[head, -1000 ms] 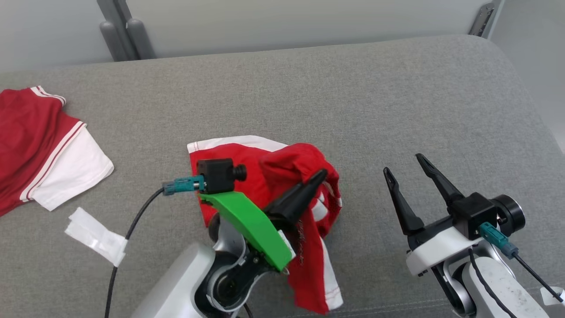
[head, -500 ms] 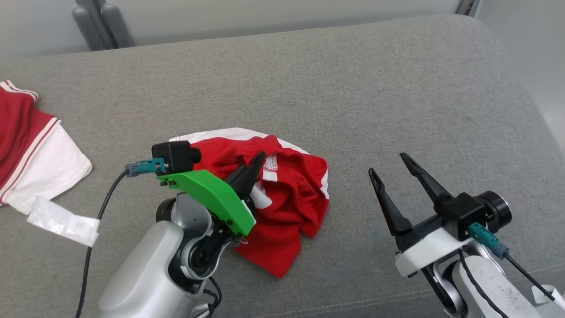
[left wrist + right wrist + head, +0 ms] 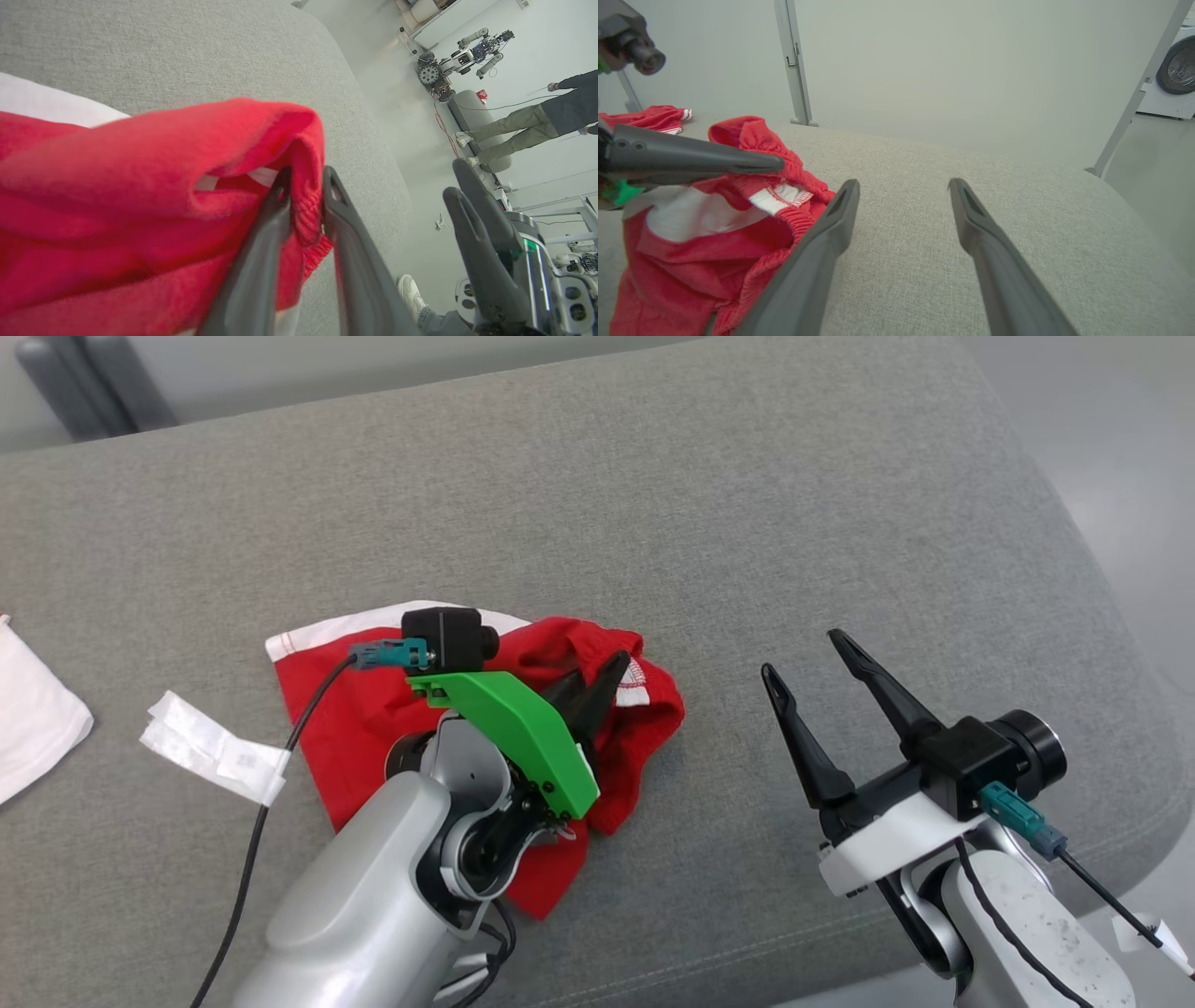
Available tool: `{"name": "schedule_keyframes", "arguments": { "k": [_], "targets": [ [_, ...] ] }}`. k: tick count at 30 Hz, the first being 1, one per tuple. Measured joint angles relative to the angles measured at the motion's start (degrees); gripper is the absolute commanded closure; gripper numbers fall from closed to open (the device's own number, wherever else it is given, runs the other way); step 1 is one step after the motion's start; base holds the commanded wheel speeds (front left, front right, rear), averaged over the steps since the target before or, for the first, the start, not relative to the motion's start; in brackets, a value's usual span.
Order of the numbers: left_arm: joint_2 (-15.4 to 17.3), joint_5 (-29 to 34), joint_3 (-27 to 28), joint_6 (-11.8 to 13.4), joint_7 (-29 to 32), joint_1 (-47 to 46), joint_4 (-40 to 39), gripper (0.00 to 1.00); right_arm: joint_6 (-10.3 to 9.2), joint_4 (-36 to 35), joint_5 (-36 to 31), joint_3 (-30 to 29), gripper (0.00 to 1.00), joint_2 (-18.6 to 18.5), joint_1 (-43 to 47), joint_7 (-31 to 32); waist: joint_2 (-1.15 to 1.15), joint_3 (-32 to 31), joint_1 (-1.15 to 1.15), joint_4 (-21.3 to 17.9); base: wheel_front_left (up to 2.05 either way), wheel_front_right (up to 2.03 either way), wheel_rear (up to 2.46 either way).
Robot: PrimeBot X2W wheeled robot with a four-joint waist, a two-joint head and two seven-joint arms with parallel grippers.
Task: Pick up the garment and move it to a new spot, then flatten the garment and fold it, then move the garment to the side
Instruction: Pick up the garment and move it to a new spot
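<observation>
**Red shorts crumpled on a grey cushion, left of its centre.**
The shorts look light, limp and prone to sag and bunch, so the ribbed waistband or a white-trimmed hem corner is probably the surest hold. The left gripper pinches a waistband fold. The right gripper hovers spread and empty beside them. A white cloth and a smaller paper slip lie to the left, obstructing nothing.

The left gripper lowered the garment, earlier draped and dangling, into a crumpled heap on the sofa near its front edge, as the head camera swung right.
</observation>
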Motion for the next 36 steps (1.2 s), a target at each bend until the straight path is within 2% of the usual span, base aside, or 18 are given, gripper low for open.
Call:
{"name": "schedule_keyframes", "arguments": {
  "k": [1,10,13,25,36],
  "targets": [
    [0.0,0.0,-0.2,0.0,0.0,-0.2,0.5,0.00,0.00,0.1,0.0,0.0,0.00,0.1,-0.1,0.0,0.00,0.3,0.00,-0.5,0.00,0.00,0.00],
    [-0.1,0.1,-2.1,0.1,-0.9,-1.4,2.4,0.00,-0.26,1.2,0.0,-1.5,0.00,0.2,-0.6,-0.2,0.00,2.3,0.00,-3.3,0.00,0.00,0.00],
    [-0.1,0.0,-2.8,-0.9,-1.7,-1.9,2.3,0.00,-0.69,1.4,0.0,-1.9,0.00,0.2,-0.6,-0.2,0.00,2.3,0.00,-2.9,0.00,0.00,0.00],
    [-0.1,0.7,-5.9,-2.8,-5.6,-2.0,-0.1,0.00,-0.46,2.1,-1.2,-0.8,0.00,-0.8,-0.5,-0.2,0.00,0.1,0.00,2.1,0.00,0.00,0.00],
    [0.1,3.2,-7.4,-2.2,-8.9,4.4,-2.5,0.00,0.69,2.3,-1.7,1.6,0.00,-1.2,1.8,-0.2,0.00,-3.3,0.00,7.9,0.00,0.00,0.00]
  ]
}}
